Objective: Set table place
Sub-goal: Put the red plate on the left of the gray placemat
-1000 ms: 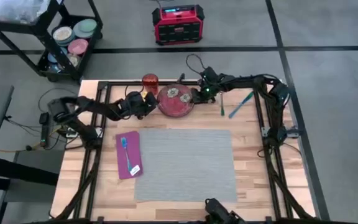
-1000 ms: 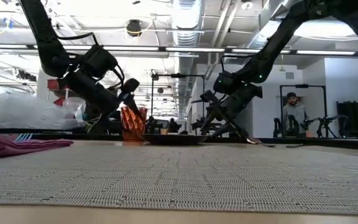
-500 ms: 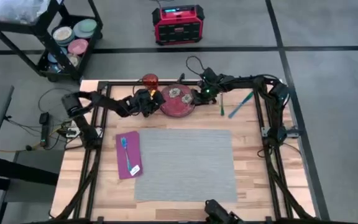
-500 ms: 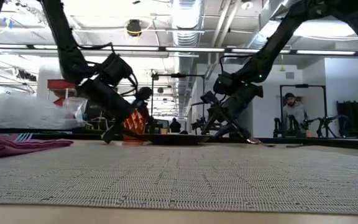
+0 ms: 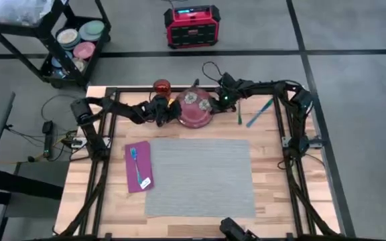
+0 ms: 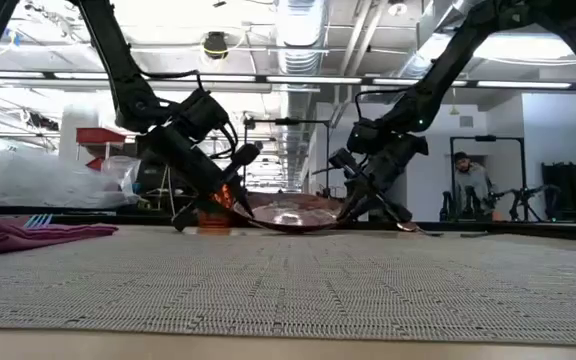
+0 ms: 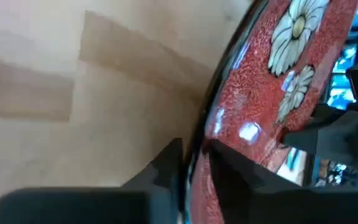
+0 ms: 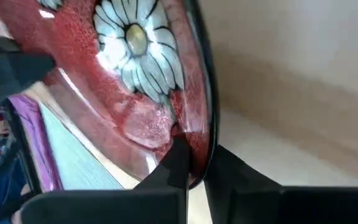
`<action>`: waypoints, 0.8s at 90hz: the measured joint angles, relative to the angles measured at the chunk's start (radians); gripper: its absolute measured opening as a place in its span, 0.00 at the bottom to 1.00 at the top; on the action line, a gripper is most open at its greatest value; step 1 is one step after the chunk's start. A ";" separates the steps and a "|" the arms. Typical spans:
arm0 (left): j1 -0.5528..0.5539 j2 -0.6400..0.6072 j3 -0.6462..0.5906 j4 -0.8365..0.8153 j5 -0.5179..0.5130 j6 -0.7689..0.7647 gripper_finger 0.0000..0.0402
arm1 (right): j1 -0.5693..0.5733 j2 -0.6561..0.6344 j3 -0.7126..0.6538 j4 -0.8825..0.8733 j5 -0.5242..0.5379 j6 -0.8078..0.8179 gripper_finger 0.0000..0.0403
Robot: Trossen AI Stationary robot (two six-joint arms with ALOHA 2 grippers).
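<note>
The red plate (image 5: 194,109) with white flowers is at the table's far middle, beyond the grey placemat (image 5: 200,176). My left gripper (image 5: 171,111) is shut on its left rim and my right gripper (image 5: 217,103) on its right rim. The orange cup (image 5: 161,87) stands just beyond the left gripper and is half hidden behind it in the low view. The purple napkin (image 5: 139,166) lies left of the placemat with a blue utensil (image 5: 136,161) on it. A teal utensil (image 5: 260,112) and a dark green one (image 5: 239,115) lie at the far right. My left gripper pinches the plate's left rim (image 7: 194,155), one finger (image 7: 241,171) on the patterned inner face and one (image 7: 157,171) under the outside. It comes slanting down from the table's left. The plate (image 6: 293,215) sits just above the table. My right gripper pinches the plate's right rim (image 8: 199,165), one finger (image 8: 173,165) on the flowered inner face and one (image 8: 232,171) on the outside. It comes slanting down from the table's right. The plate hangs between both grippers, just above the table.
A black metal frame (image 5: 106,134) runs round the tabletop's edges. A black cart (image 5: 72,40) with plates stands off the far left corner, a red box (image 5: 191,25) on the floor beyond the table. A person (image 6: 473,180) stands far back in the room.
My left gripper has gone toward the table's right, from beside the cup to the plate's left rim. The plate, which lay flat on the table, now sits slightly higher in the low view and has shifted a little to the right.
</note>
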 joint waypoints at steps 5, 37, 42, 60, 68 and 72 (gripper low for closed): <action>-0.002 0.000 0.000 0.009 0.024 0.001 0.03 | 0.000 0.000 0.000 -0.015 0.000 -0.003 0.03; -0.056 -0.095 -0.003 -0.020 0.081 0.026 0.01 | 0.007 -0.110 -0.001 -0.159 0.002 -0.112 0.02; -0.074 -0.129 -0.003 -0.041 0.097 0.021 0.01 | 0.010 -0.141 -0.001 -0.187 0.001 -0.133 0.02; -0.169 -0.290 0.000 -0.250 0.118 0.063 0.01 | 0.095 -0.230 0.001 -0.303 0.004 -0.212 0.01; -0.232 -0.357 0.000 -0.365 0.123 0.082 0.01 | 0.169 -0.254 0.001 -0.311 0.014 -0.217 0.01; -0.262 -0.386 0.001 -0.413 0.121 0.085 0.01 | 0.206 -0.261 0.001 -0.310 0.026 -0.213 0.01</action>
